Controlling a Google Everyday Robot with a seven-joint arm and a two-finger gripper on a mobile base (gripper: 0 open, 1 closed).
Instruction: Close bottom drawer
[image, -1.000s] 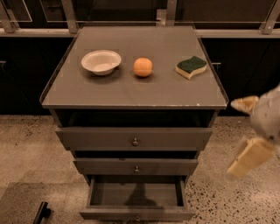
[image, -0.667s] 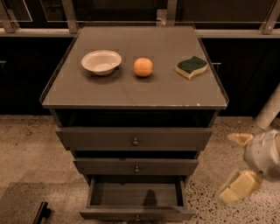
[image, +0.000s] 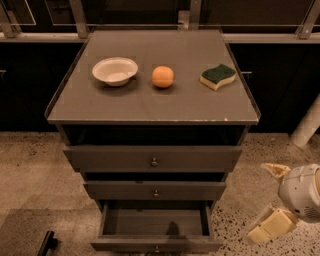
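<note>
- At the lower left edge of the frame, a small dark object (image: 47, 242) is seen lying on the speckled floor (image: 30, 170); what it is cannot be made out.
- On the left part of the grey cabinet top (image: 150, 107), a white bowl (image: 115, 70) is set upright.
- Near the middle of the top, an orange (image: 163, 76) is placed, apart from the bowl.
- Further right on the top, a sponge (image: 218, 76) with a green upper face and a yellow underside is laid flat.
- Below the top, three drawer fronts are stacked: the top drawer (image: 110, 159) and the middle drawer (image: 120, 191) are shown pushed in, each with a small round knob at its centre.
- The bottom drawer (image: 155, 222) is found at the lower centre of the frame, pulled well out toward the camera, so that its bare inside is exposed; its low front runs along the bottom edge of the frame.
- At the right edge, a pale post (image: 307, 125) is seen slanting down to the floor.
- In the lower right corner the gripper (image: 261, 201) is held above the floor, to the right of the bottom drawer and apart from it; its two yellowish fingers (image: 274, 225) appear to be spread, with nothing grasped between them.
</note>
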